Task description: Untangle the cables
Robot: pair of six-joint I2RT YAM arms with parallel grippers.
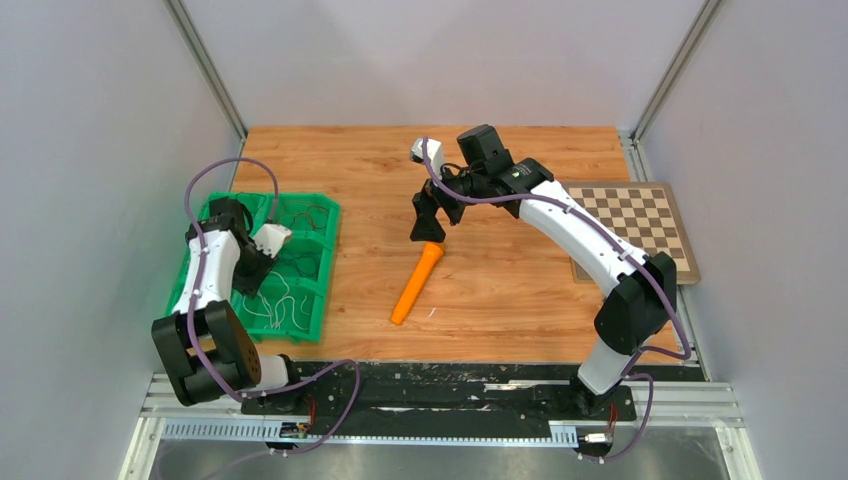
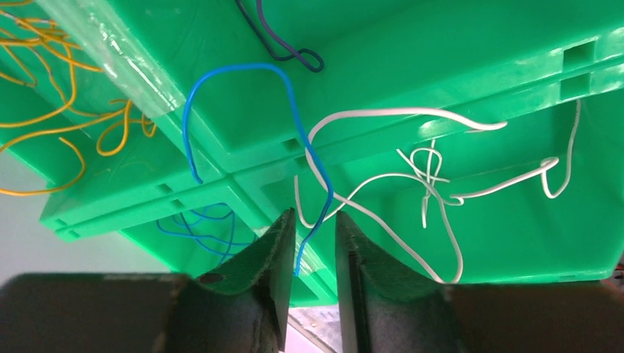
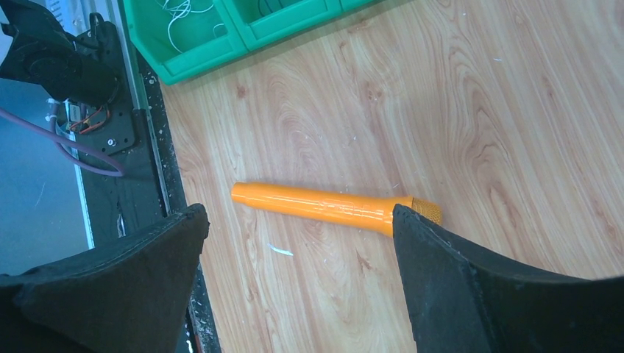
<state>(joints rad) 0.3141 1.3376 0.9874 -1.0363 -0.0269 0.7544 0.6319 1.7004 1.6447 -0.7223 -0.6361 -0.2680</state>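
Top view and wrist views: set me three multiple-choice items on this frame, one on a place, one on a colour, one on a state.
1. Of green tray, wooden table and chessboard, which bears the orange microphone? A) tray B) table C) chessboard
2. What colour is the wire in the gap of the left gripper? A) yellow B) white C) blue
3. How does the right gripper stand? A) wide open, empty B) shut on the microphone C) shut on a wire
Key: 1 B, it lies on bare wood; 2 C, the blue wire drops between the fingers; 3 A, its fingers stand far apart above the microphone.
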